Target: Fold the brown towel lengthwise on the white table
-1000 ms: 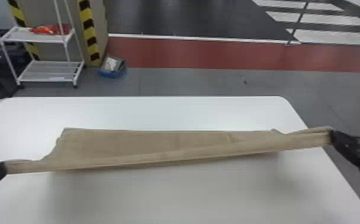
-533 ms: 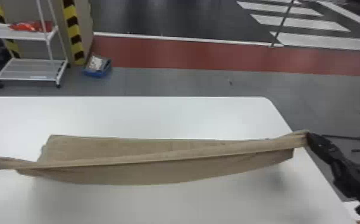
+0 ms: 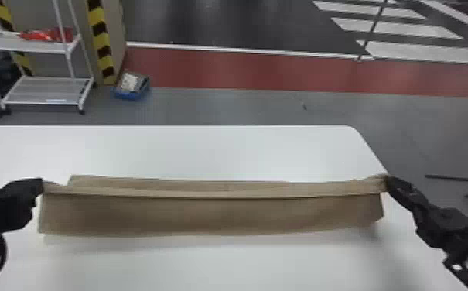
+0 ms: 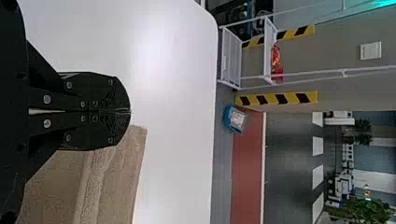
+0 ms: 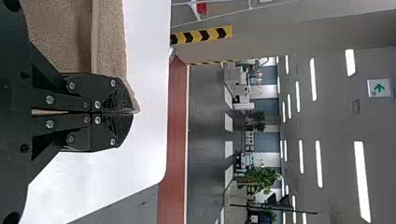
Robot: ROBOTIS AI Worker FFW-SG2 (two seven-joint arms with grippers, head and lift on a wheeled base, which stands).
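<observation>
Stretched from side to side above the white table, the brown towel hangs from a taut ridge, with its near flap facing the camera and a strip showing behind. My left gripper pinches the ridge's left end; in the left wrist view that gripper is closed at the towel's corner. At the right end, over the table's right edge, my right gripper holds the other corner. In the right wrist view, the right gripper has towel fabric between its closed fingertips.
White tabletop lies behind and in front of the towel. Beyond the far edge stand a white shelf rack and a blue bin on the floor. A dark stand is on the floor past the table's right side.
The head view has shifted. Both grippers still hold the towel's ends; the left end has risen in view, so the ridge is now nearly level, and more of the near flap shows below it.
</observation>
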